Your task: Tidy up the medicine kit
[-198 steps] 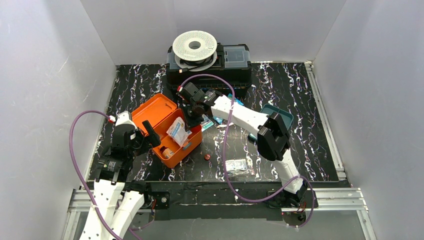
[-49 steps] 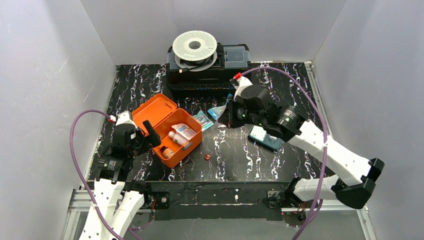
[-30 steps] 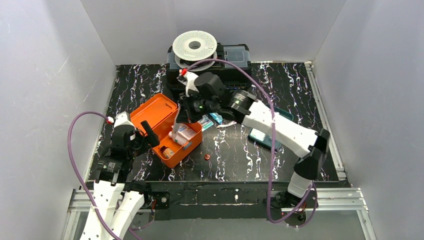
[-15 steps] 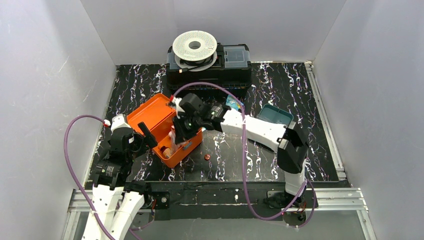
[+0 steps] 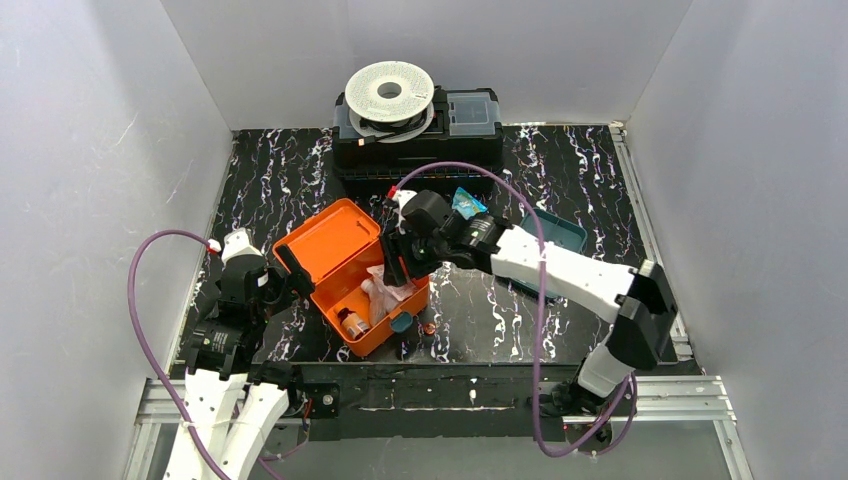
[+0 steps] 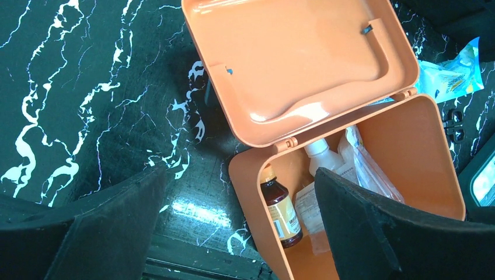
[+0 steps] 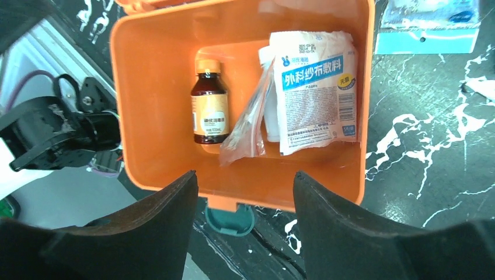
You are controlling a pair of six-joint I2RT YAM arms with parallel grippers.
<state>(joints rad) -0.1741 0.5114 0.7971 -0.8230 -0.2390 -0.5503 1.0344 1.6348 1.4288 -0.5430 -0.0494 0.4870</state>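
The medicine kit (image 5: 362, 287) is an orange box lying open, with its lid (image 6: 297, 58) folded back and a teal latch (image 7: 229, 219) on the near wall. Inside lie a brown bottle (image 7: 210, 111), a clear bag (image 7: 250, 125) and a white gauze packet (image 7: 315, 93), which partly cover a white bottle. My right gripper (image 7: 245, 233) hangs open just above the box's latch side and holds nothing. My left gripper (image 6: 245, 233) is wide open beside the hinge corner, with the box wall showing between its fingers (image 6: 87, 233).
A teal tray (image 5: 560, 232) lies behind the right arm. A blue packet (image 5: 465, 203) sits near the black toolbox (image 5: 418, 135), which carries a white spool (image 5: 390, 92). A small copper disc (image 5: 430, 327) lies by the kit's right corner. The table's near edge runs close in front of the latch.
My right gripper has gone from shut to open, leaving the clear bag in the box. The kit has slid right and toward the near edge. The left arm has barely moved.
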